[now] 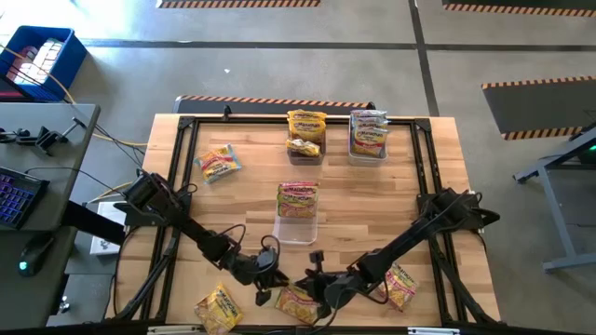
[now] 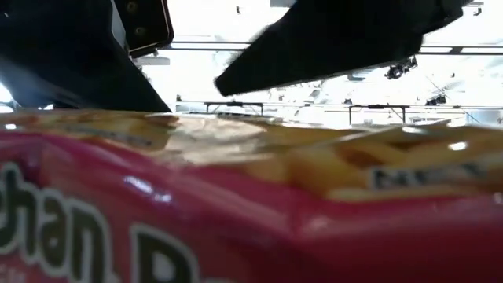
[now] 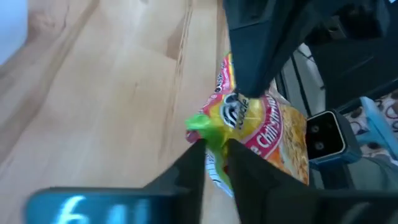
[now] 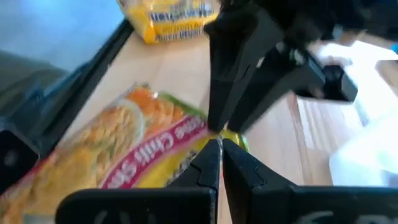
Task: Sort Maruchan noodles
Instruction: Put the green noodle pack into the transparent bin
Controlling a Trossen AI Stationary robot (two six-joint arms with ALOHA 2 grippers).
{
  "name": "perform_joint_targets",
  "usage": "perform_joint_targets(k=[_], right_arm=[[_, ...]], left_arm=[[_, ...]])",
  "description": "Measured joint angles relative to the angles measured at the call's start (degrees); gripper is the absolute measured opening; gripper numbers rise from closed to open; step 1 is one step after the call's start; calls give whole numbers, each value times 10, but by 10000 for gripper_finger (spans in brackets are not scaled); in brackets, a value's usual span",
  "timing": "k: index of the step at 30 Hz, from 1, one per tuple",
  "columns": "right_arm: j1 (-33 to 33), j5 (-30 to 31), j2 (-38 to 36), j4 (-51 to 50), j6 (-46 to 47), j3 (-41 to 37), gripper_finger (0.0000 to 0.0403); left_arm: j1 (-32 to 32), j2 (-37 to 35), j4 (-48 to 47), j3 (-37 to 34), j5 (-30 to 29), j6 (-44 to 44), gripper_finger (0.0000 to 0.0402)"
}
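A yellow noodle packet (image 1: 296, 303) with a red band and a green corner lies near the table's front edge, at the middle. It fills the low view (image 2: 236, 212). My left gripper (image 1: 264, 282) comes at it from the left and my right gripper (image 1: 318, 279) from the right. The left is closing on the packet's end and the right is shut just above it, almost tip to tip. In the left wrist view the right gripper's fingers (image 3: 244, 87) reach down toward the packet (image 3: 273, 134) just beyond my own. My left gripper pinches the packet's green corner edge (image 3: 208, 127) between its two fingers, slanting down from the table's left. The rest of the packet stretches away past the fingers. Whether it is clear of the table I cannot tell. My right gripper is shut with its fingertips just above the packet's yellow-green end edge (image 4: 235, 139), holding nothing, slanting down from the table's right. The left gripper's fingers (image 4: 231, 93) meet that edge from the other side. The packet's body (image 4: 124, 149) spreads below toward the table's frame rail.
Loose packets lie at the front left (image 1: 219, 309), front right (image 1: 400, 285) and left middle (image 1: 219, 163). A clear bin (image 1: 296, 228) stands at the centre with a packet (image 1: 298, 198) at its far end. Two filled bins (image 1: 305, 149) (image 1: 368, 154) stand at the far edge.
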Motion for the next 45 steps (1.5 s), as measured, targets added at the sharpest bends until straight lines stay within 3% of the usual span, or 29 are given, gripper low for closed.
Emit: perform_joint_targets(k=[4,12,22,29,32,39,41,45], right_arm=[[4,-9,-31,-129,62,14,0],[32,36,-88,-392,222,25,1],[20,2,-83,-397,271,24,1],[18,31,-78,-342,226,15,0],[18,37,-78,-226,201,-40,0],[16,25,-81,145,128,-206,0],[12,24,-90,194,140,-232,0],[-5,22,-103,201,192,-243,0]], left_arm=[[-4,0,5,0,-19,23,6],[-15,-4,26,0,-57,79,1],[-22,-6,36,0,-84,115,0],[-39,-20,35,0,-128,167,0],[-45,-23,36,0,-151,184,0],[-53,-23,36,0,-173,203,0],[-51,-23,36,0,-173,203,0],[-43,-23,36,0,-173,213,0]])
